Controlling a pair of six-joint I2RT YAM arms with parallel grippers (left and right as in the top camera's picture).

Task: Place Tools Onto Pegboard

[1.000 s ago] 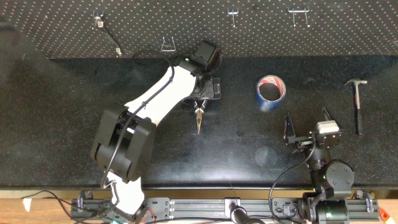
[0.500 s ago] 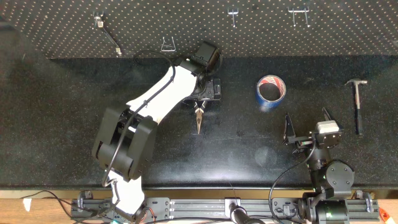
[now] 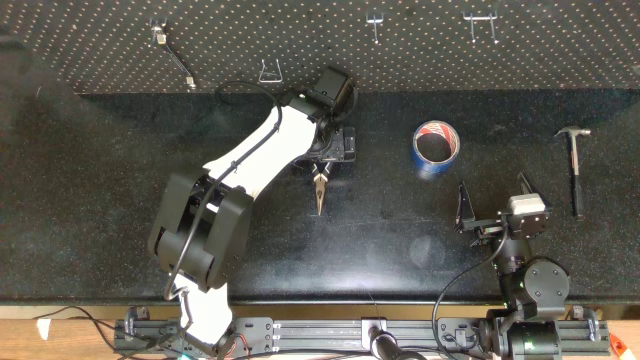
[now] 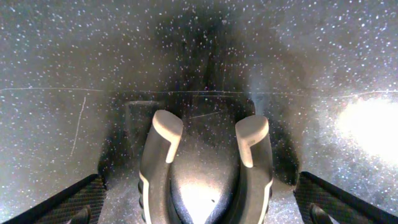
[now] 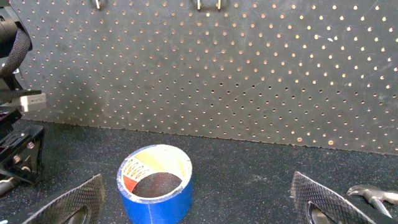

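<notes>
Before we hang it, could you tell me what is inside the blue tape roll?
Inside the blue tape roll, only black tabletop and its printed inner wall show; the near inner wall is hidden.

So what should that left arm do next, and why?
Probably close the left gripper on the pliers. Its open fingers sit on either side of the two handles, and the pliers lie flat on the black table, so I'd judge that a firm grip has to come before any lift toward the pegboard.
</notes>
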